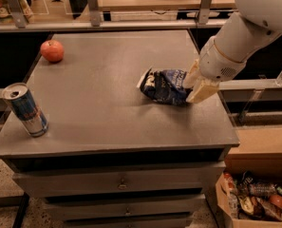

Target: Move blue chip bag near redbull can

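The blue chip bag, crumpled dark navy foil with white lettering, lies on the right part of the grey table. My gripper is at the bag's right end, low over the table. Its two cream fingers are closing and nearly shut, with the bag's right edge at or just between them. The redbull can, slim, blue and silver, stands upright near the table's front left corner, far from the bag.
A red apple sits at the table's back left. Drawers run below the table front. A cardboard box of snacks stands on the floor at the lower right. A shelf rail runs behind the table.
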You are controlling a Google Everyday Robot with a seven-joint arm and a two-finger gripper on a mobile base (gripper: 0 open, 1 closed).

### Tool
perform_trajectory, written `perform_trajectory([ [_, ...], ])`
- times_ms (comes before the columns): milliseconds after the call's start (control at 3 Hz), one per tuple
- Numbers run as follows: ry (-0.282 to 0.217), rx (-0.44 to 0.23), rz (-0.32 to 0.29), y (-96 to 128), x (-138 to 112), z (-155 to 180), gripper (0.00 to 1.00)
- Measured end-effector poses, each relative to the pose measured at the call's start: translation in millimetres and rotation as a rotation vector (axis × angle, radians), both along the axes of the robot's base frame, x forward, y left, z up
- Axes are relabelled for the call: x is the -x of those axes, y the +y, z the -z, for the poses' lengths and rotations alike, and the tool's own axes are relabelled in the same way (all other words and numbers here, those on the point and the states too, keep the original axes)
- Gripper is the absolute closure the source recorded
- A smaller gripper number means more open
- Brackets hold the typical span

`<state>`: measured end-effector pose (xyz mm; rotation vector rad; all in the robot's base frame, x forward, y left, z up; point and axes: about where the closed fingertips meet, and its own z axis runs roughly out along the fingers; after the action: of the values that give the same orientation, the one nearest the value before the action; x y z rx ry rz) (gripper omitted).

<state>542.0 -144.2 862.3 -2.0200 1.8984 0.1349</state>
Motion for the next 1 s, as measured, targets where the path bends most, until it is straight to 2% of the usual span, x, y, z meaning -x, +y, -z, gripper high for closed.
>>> perform_trajectory([
  [333, -0.007, -0.023, -0.039, 11.8, -0.4, -11.7, 1.0],
  [1000, -0.043, -0.088, -0.1, 49.8, 2.0, -45.7, 1.0],
])
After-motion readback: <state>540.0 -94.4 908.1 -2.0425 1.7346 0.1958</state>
